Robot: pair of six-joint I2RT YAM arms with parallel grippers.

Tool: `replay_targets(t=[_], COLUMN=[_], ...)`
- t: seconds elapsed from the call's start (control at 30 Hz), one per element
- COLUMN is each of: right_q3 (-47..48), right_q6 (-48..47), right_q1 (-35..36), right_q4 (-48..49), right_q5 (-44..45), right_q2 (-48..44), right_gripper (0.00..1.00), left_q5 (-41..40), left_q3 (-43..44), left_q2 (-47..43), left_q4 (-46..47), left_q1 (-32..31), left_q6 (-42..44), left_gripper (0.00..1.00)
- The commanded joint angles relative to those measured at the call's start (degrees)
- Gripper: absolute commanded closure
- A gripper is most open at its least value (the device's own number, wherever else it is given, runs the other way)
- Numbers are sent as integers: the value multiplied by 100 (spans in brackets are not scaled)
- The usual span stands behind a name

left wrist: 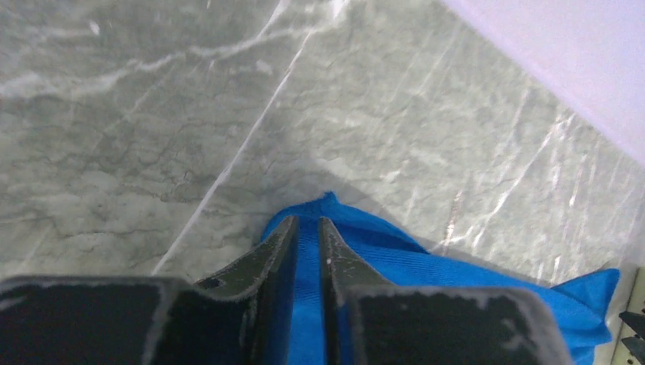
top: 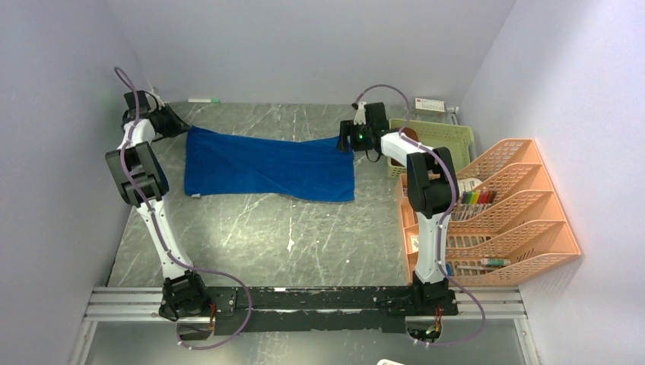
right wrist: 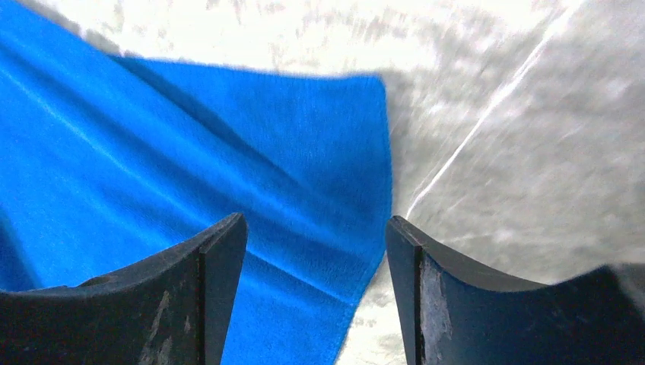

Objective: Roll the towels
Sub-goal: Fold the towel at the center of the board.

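The bright royal-blue terry-cloth towel (top: 266, 163) lies spread flat on the grey marble-patterned tabletop (top: 289, 236). It sits in the far half of the table with its long side running left to right. The left gripper (top: 176, 125) is positioned at the towel's far left corner, low to the surface. In the left wrist view, the fingers of the left gripper (left wrist: 308, 222) stand almost together with only a narrow slit between them. Blue towel (left wrist: 426, 262) fills that slit, and its corner pokes out just past the fingertips. Whether the cloth is actually pinched or merely lies in the gap cannot be determined. The right gripper (top: 344, 141) is positioned at the towel's far right corner. In the right wrist view, the jaws of the right gripper (right wrist: 316, 220) stand wide apart with nothing between them. The towel (right wrist: 190, 152) lies flat beneath, its right edge running under the gap and bare tabletop showing beyond it. A light-green plastic mesh basket (top: 449, 135) stands at the far right of the table, just behind the right arm. A patch of rust-brown cloth (top: 408, 134) shows inside it, mostly hidden by the arm. An orange plastic tiered rack (top: 517, 205) stands along the right wall, nearer than the basket.
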Motion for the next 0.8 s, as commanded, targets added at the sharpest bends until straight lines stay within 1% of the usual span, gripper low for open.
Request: replay_targets(t=[0.0, 0.03, 0.07, 0.13, 0.2, 0.3, 0.33, 0.37, 0.43, 0.47, 0.53, 0.57, 0.7, 0.77], right_q3=[711, 858, 973, 1110, 1168, 1136, 1127, 1106, 1058, 1032, 978, 944, 946, 978], right_q6=[-115, -100, -104, -131, -160, -233, -252, -250, -227, -214, -194, -205, -229, -205], right_q1=[-270, -330, -376, -447, -497, -548, -561, -568, -584, -588, -595, -598, -606, -616], right_q4=[-33, -104, -156, -208, -255, -284, -301, -303, -266, -248, -198, -178, -189, -176], right_q5=[-62, -103, -124, -146, -199, -218, -223, -237, -283, -333, -389, -401, -382, -390], right_q2=[-31, 40, 92, 164, 181, 168, 168, 173, 173, 171, 168, 168, 253, 317], right_gripper=[32, 32, 32, 33, 33, 33, 33, 33, 33, 33, 33, 33, 33, 33], left_q5=[-143, -152, -140, 36, 339, 756, 821, 878, 1014, 1052, 1147, 1189, 1159, 1089], left_q3=[2, 11, 85, 338, 487, 571, 566, 537, 399, 306, 116, 16, -319, -345], left_q2=[-706, -695, -626, -353, -148, 126, 190, 242, 284, 277, 249, 227, 76, 80], left_q4=[406, 358, 255, 58, 51, 49, 47, 52, 150, 262, 511, 654, 1008, 1035], left_q1=[28, 24, 24, 32, 35, 33, 32, 32, 34, 34, 29, 26, -9, -29], left_q6=[825, 991, 1149, 1354, 1466, 1644, 1715, 1777, 1863, 1840, 1774, 1757, 1750, 1765], left_gripper=[61, 53, 50, 47, 45, 43, 39, 39, 31, 24, 19, 13, 13, 17])
